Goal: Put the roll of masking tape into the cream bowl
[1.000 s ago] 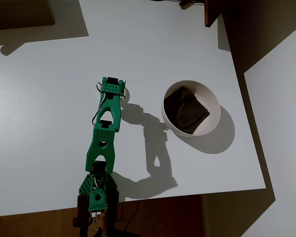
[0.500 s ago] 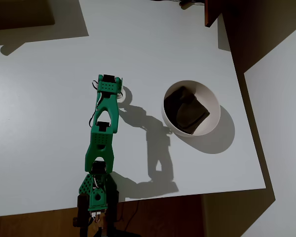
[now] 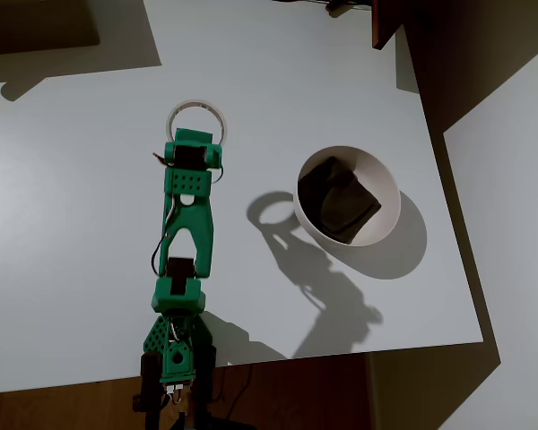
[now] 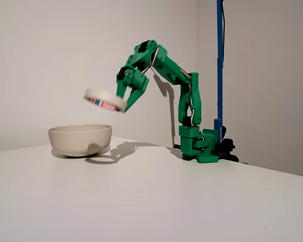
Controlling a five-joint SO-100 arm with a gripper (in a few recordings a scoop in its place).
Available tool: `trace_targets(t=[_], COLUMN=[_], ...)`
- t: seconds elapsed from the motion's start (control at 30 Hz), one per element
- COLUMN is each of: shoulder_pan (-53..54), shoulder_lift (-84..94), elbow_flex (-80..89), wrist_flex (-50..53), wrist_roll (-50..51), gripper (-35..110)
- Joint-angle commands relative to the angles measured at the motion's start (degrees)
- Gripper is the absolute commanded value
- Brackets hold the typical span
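The roll of masking tape [image 3: 198, 121] [image 4: 104, 100] is an off-white ring with red and blue print on its side. It hangs high above the table, tilted, with my green gripper [image 3: 197, 136] [image 4: 124, 105] shut on its near edge. The cream bowl [image 3: 390, 195] [image 4: 81, 138] stands on the white table with a dark brown cloth [image 3: 339, 200] inside it. In the overhead view the tape is well to the left of the bowl and slightly farther back. In the fixed view the tape hangs above the bowl's right rim.
The white table [image 3: 81, 179] ends near the arm's base [image 3: 174, 354] at the front and just right of the bowl. A blue pole [image 4: 220, 60] stands behind the base. A dark wooden piece [image 3: 386, 22] overhangs the far right corner.
The arm has lifted the tape off the table and raised it high, stretching away from the base. The ring now shows beyond the gripper, and the arm's shadow has shifted toward the bowl.
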Motion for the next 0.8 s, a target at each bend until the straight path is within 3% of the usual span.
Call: trace_targets(t=[0.0,0.37,0.67,0.77], shoulder_pan=[3.43,22.76,41.13,45.35], shoulder_lift=[17.23,31.11,22.41,13.18], elbow_flex=[-4.66,-4.66,-5.62,-12.66], wrist_flex=[2.20,3.43,-7.47,-6.42], wrist_roll=[1.41,-3.25,-5.80,-5.98], gripper=[-8,-8,-8,-8])
